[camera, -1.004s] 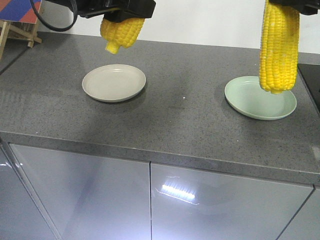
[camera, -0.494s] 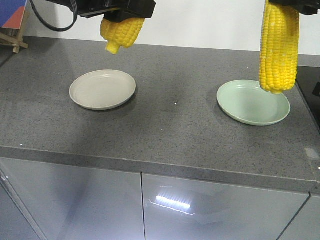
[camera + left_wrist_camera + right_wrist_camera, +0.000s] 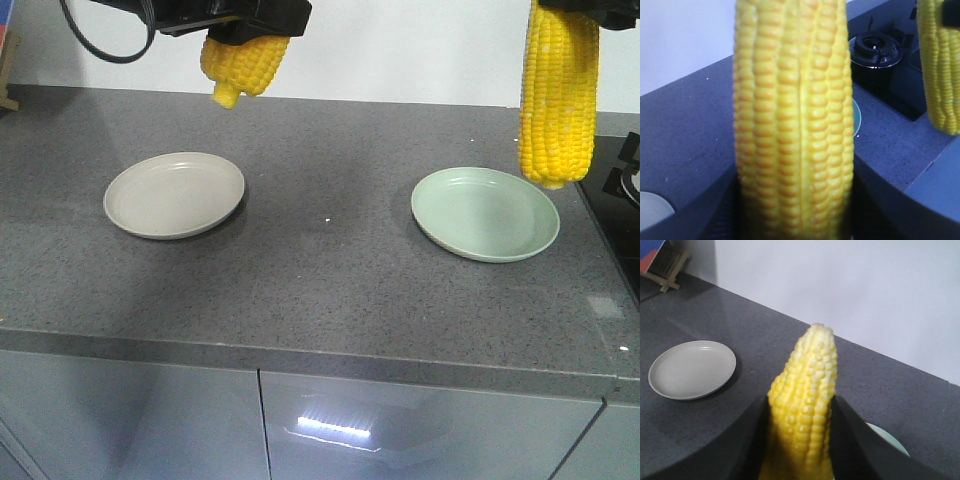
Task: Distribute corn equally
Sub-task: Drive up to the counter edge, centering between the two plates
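Two cobs of corn hang in the air, one in each gripper. My left gripper [image 3: 250, 25] is shut on a yellow cob [image 3: 243, 62] above and nearer the camera than the beige plate [image 3: 174, 194]; this cob [image 3: 795, 115] fills the left wrist view between the dark fingers of the left gripper [image 3: 795, 200]. At the top right my right gripper [image 3: 565, 6] is shut on a long cob [image 3: 558, 95] that hangs upright over the far right rim of the green plate [image 3: 485, 213]. In the right wrist view the right gripper [image 3: 800, 440] clamps that cob [image 3: 805, 400]. Both plates hold nothing.
The plates lie on a dark grey speckled counter [image 3: 330, 270] with glossy cabinet doors [image 3: 400, 430] below its front edge. A black gas hob [image 3: 622, 180] borders the counter on the right, its burner [image 3: 875, 47] showing in the left wrist view. A white wall runs behind.
The whole view has shifted: both plates slid left in the frame and the hob came into sight at the right. Both grippers hold their cobs at the same spots in the frame.
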You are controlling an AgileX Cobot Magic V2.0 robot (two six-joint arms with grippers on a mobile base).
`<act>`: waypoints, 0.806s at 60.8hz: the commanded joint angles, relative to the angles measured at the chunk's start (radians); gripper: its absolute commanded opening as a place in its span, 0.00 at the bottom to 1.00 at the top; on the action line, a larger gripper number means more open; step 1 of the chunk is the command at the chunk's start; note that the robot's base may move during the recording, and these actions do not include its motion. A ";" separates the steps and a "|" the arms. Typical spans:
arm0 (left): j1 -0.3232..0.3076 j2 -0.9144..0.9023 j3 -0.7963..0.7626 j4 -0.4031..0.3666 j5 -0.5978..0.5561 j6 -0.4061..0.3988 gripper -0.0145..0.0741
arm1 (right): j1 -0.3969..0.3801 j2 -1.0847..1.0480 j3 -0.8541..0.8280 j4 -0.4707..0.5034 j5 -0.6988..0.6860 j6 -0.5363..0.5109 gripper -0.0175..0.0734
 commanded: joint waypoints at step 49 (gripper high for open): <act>-0.001 -0.037 -0.032 -0.020 -0.067 -0.009 0.16 | -0.003 -0.028 -0.030 0.019 -0.067 -0.006 0.19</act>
